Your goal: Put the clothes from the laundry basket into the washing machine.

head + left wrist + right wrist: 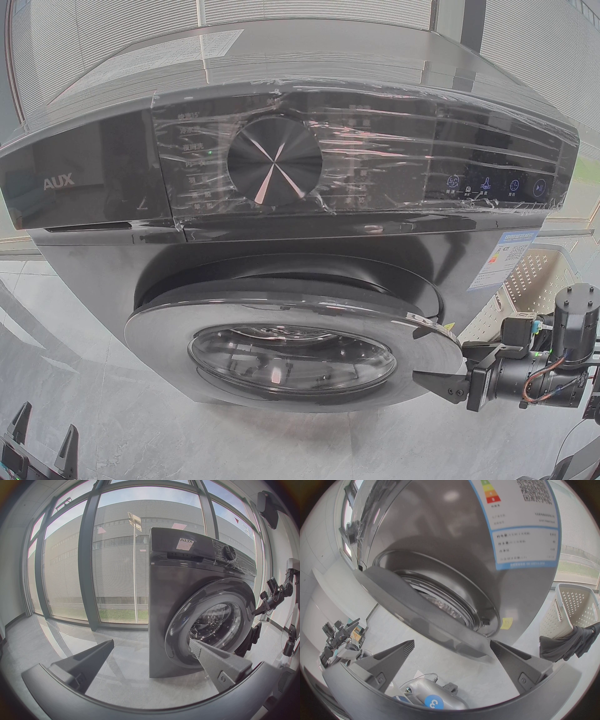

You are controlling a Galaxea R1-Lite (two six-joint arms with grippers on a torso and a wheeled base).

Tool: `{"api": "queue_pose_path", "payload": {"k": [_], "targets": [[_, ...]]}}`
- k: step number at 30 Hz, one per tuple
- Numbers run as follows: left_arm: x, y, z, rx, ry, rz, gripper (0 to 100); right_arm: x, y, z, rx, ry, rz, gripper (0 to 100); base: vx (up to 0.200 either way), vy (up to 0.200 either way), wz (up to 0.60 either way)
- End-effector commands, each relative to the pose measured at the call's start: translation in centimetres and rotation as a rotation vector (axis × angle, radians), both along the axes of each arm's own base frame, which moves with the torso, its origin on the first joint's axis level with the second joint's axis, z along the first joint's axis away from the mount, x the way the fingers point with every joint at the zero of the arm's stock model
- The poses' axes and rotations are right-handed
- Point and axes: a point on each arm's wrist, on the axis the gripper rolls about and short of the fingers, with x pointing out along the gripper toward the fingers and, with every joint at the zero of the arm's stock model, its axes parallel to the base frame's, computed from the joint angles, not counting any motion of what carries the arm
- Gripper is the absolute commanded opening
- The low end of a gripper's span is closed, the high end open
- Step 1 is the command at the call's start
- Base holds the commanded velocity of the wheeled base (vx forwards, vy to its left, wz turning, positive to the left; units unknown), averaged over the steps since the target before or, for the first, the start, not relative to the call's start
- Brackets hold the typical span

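The grey washing machine point(281, 162) stands right in front, its round glass door point(294, 356) swung a little ajar. My right gripper point(422, 353) is open at the door's right edge, one finger on each side of the rim. In the right wrist view the door rim point(431, 617) passes between the open gripper point(450, 644), with the drum opening point(447, 605) behind it. The white laundry basket point(575, 605) stands beside the machine, with dark clothes point(565, 644) draped over its edge. My left gripper point(49, 417) hangs low at the left, open and empty.
The basket point(537, 275) sits on the floor right of the machine, behind my right arm. Glossy grey floor tiles point(94, 400) spread left of and below the door. In the left wrist view tall windows point(115, 573) stand behind the machine point(193, 589).
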Motion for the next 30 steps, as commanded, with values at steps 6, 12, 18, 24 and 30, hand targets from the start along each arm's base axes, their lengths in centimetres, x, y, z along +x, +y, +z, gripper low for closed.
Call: {"api": "queue_pose_path", "payload": {"k": [6, 12, 18, 24, 30], "targets": [[0.0, 0.0, -0.5, 0.0, -0.002, 0.0, 100, 2.5, 1.0, 1.8, 0.04, -0.046, -0.034, 100, -0.167, 0.0, 0.0], [0.0, 0.0, -0.5, 0.0, 0.0, 0.0, 100, 2.6, 1.5, 0.8, 0.013, -0.009, -0.021, 100, -0.033, 0.0, 0.0], [0.0, 0.0, -0.5, 0.0, 0.002, 0.0, 100, 0.8, 0.3, 0.5, 0.012, -0.01, -0.011, 100, 0.0, 0.0, 0.0], [0.0, 0.0, -0.5, 0.0, 0.0, 0.0, 100, 0.0, -0.4, 0.6, 0.023, -0.023, -0.004, 100, 0.0, 0.0, 0.0], [0.0, 0.0, -0.5, 0.001, 0.0, 0.0, 100, 0.8, 0.3, 0.7, 0.01, -0.026, 0.003, 100, -0.167, 0.0, 0.0]]}}
